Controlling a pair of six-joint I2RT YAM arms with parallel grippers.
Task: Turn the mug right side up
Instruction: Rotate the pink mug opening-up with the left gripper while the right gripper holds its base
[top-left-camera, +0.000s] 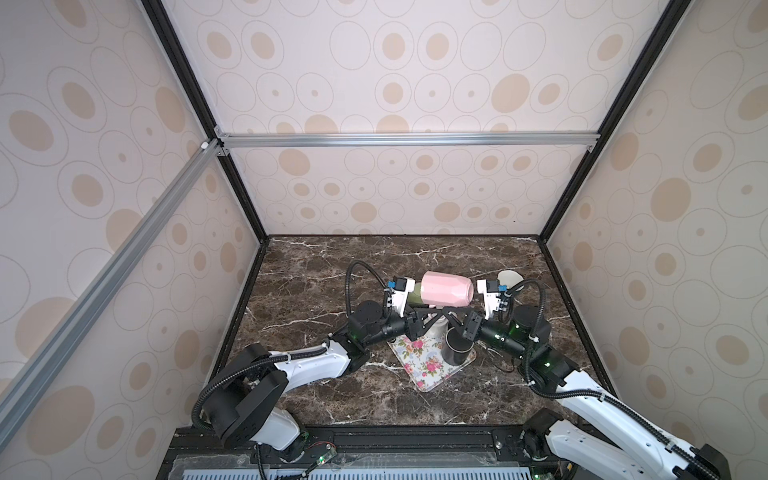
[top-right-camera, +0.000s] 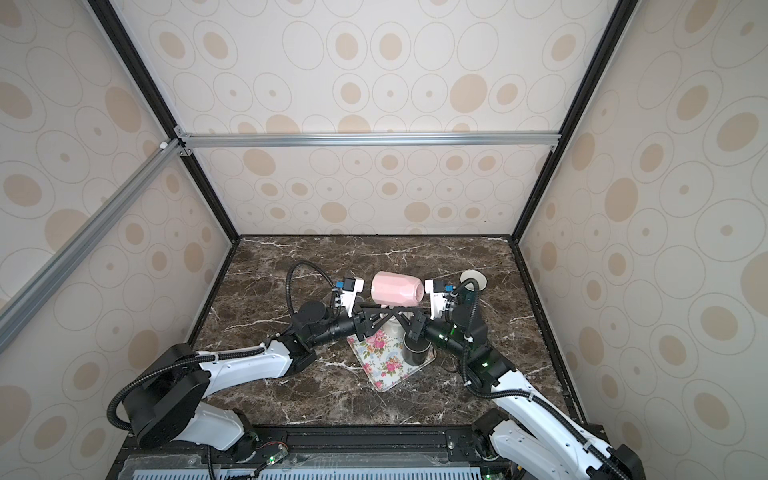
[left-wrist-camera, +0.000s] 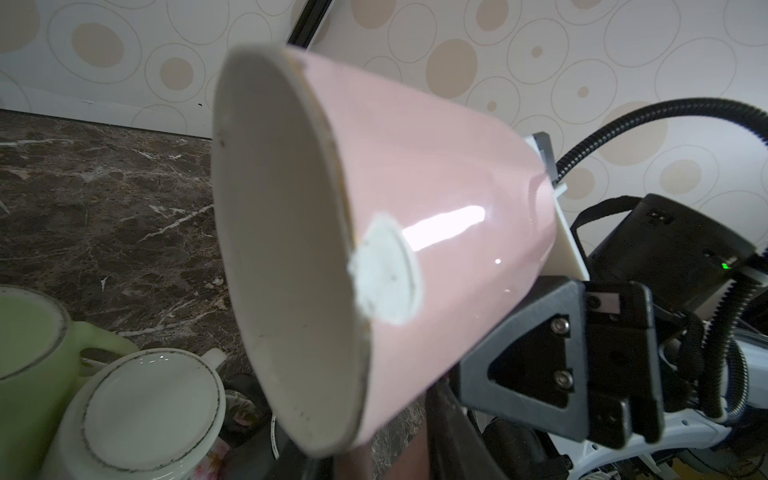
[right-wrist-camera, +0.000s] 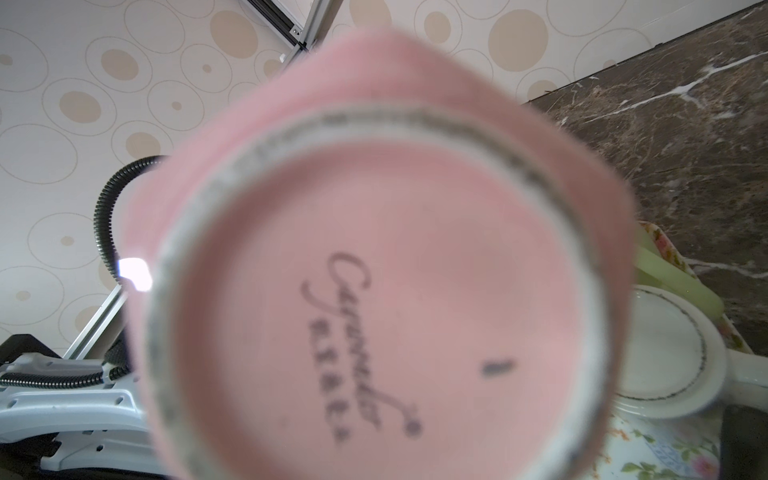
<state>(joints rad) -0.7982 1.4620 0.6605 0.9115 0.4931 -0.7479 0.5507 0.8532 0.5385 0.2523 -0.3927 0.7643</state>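
Observation:
The pink mug (top-left-camera: 446, 289) (top-right-camera: 397, 287) hangs on its side above the table. Its open mouth (left-wrist-camera: 282, 232) faces my left arm and its stamped base (right-wrist-camera: 395, 291) faces my right arm. My right gripper (top-left-camera: 451, 313) (top-right-camera: 401, 313) is shut on the mug from underneath, near the base, and one of its dark fingers (left-wrist-camera: 536, 332) lies against the mug's lower side. My left gripper (top-left-camera: 428, 311) (top-right-camera: 380, 311) reaches under the mouth end. Its jaws stand either side of the lower rim, blurred and mostly hidden. A white patch (left-wrist-camera: 384, 270) marks the mug's wall by the rim.
A floral tray (top-left-camera: 419, 370) lies below the grippers. On it are a black mug (top-left-camera: 455, 347), an upside-down white mug (left-wrist-camera: 149, 403) (right-wrist-camera: 660, 349) and a pale green mug (left-wrist-camera: 29, 345). A white cup (top-left-camera: 509, 276) stands at the back right. Patterned walls enclose the marble table.

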